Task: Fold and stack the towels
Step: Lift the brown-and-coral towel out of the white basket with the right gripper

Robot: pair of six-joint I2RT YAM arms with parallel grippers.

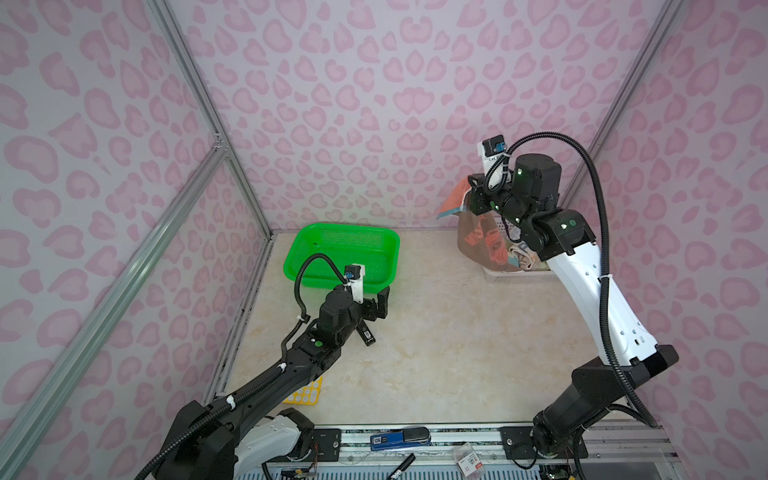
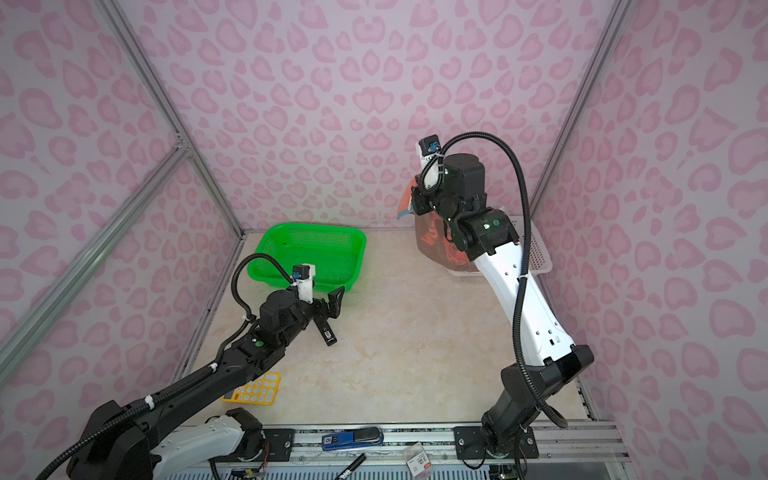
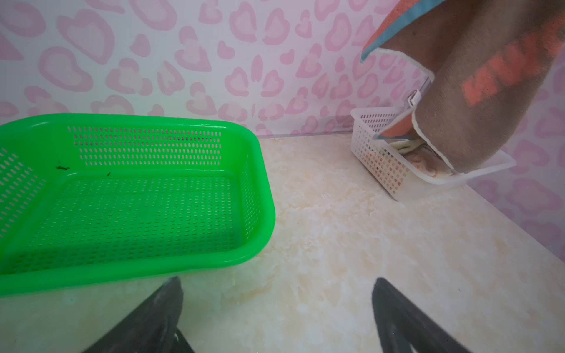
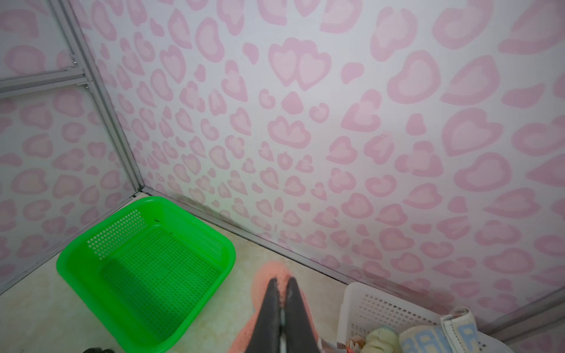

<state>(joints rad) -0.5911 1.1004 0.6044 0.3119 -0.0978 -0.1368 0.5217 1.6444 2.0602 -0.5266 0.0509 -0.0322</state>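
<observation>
- 1 worktop point(image 1: 436, 353).
- 2 baskets: green basket point(image 1: 305, 241) at 11 o'clock, white basket point(image 1: 515, 276) at 1 o'clock.
- 1 rust-red towel point(image 1: 478, 245) hanging over the white basket, clamped in the closed right tool point(image 4: 282, 284).
- Other towels point(image 4: 437, 336) in the white basket, count unclear.
- Left tool point(image 1: 374, 318) spread wide, holding nothing, at 6 o'clock of the green basket.

Bright green basket point(image 1: 296, 253), white basket point(image 3: 376, 152), both mesh. Rust-orange towel point(image 3: 458, 107), blue-edged, brown back, orange letters. Cream marbled bench point(image 1: 436, 332). Pink-blotched walls point(image 1: 374, 104).

A brown soft towel with orange lettering and blue trim point(image 3: 477, 101) hangs lifted over crumpled cream towels point(image 4: 437, 337) in a white mesh basket point(image 3: 376, 159).
</observation>
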